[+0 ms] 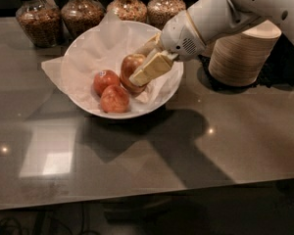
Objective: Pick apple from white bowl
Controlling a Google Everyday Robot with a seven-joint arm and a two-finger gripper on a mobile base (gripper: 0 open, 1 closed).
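Observation:
The white bowl [169,89] with its crumpled paper liner stands at the back left of the dark table. My gripper [138,65] reaches into it from the right and is shut on the brownish-red apple [129,66] with a yellowish top. One tan finger [151,69] lies across the apple's front and the other is behind it. The apple is held just above the bowl's bottom, over the bowl's right half. Two redder apples [106,82] [114,100] lie in the bowl to its left. The paler apple is out of sight.
A stack of tan disposable bowls [241,53] stands to the right of the white bowl, under my arm. Several glass jars of grain [37,19] [83,13] line the back edge. The glossy tabletop [152,151] stretches toward the front.

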